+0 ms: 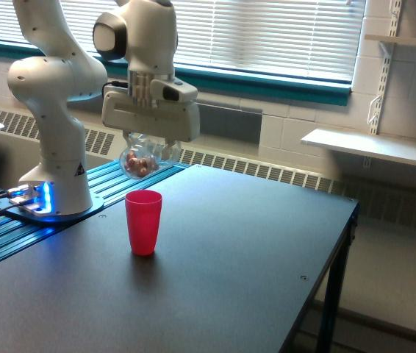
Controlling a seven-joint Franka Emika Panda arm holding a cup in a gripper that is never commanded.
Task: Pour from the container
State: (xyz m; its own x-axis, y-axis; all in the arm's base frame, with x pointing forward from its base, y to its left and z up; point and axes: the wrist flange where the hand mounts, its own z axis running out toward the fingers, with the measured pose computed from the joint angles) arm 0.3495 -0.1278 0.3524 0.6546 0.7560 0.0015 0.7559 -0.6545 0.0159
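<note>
There are two cups: one clear container [146, 157] and one red cup [143, 221]. There is one robot arm [83, 81] with one tool [150, 140], and one dark surface [230, 265]. The small brownish-pink pieces [140, 165] inside the container are too many and too small to count.

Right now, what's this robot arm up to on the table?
The white arm's claw holds a small clear plastic cup with brownish-pink pieces inside, in the air above and just behind a red plastic cup standing upright on the black table. Nothing is pouring out at this moment.
</note>
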